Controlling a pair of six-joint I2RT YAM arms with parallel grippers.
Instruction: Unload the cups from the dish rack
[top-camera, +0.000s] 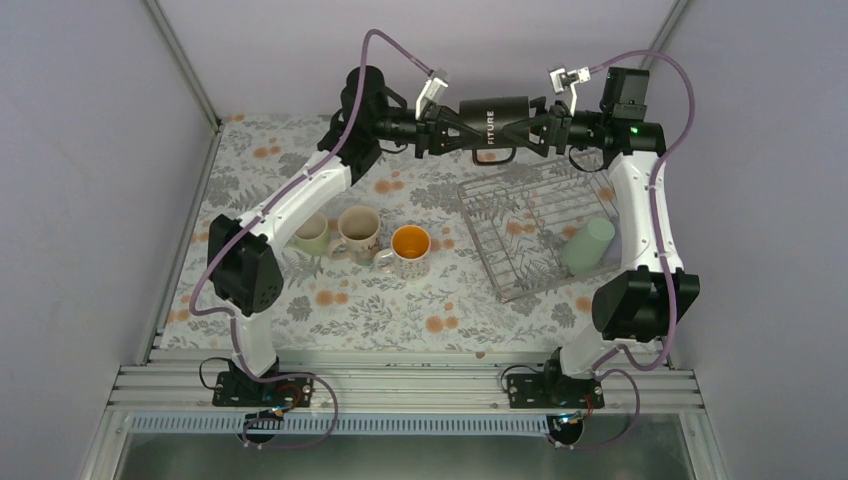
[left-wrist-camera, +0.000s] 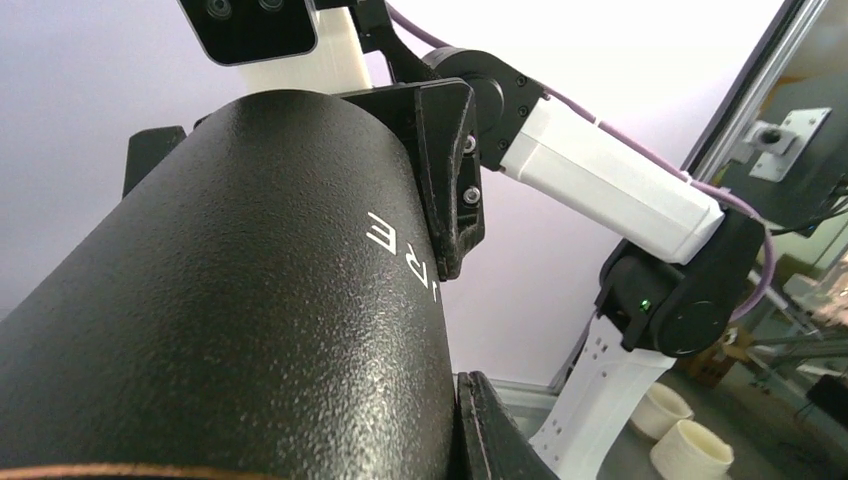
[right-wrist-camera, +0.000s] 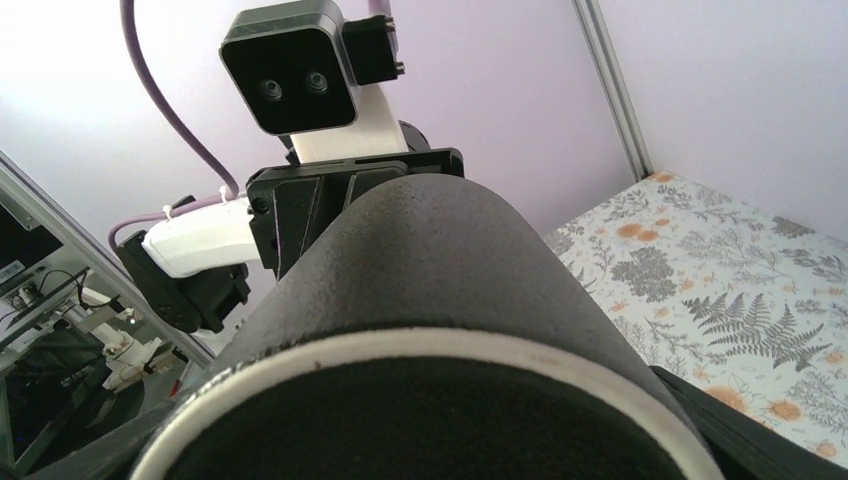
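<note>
A black mug (top-camera: 497, 125) hangs sideways in the air at the back, between both arms. My left gripper (top-camera: 452, 127) is shut on its left end, and one left finger (left-wrist-camera: 492, 430) presses the mug's rough wall (left-wrist-camera: 250, 300). My right gripper (top-camera: 541, 127) is opening wide round the rim end (right-wrist-camera: 440, 260). The silver dish rack (top-camera: 478, 205) sits right of centre with a green tumbler (top-camera: 588, 246) lying in it. A pale green mug (top-camera: 312, 233), a cream patterned mug (top-camera: 358, 230) and a patterned mug with an orange inside (top-camera: 410, 246) stand on the cloth at the left.
A floral cloth (top-camera: 400, 300) covers the table. Lilac walls and metal corner posts (top-camera: 185, 60) close it in at the back and sides. Both arm bases (top-camera: 255, 385) are bolted to the aluminium rail at the near edge.
</note>
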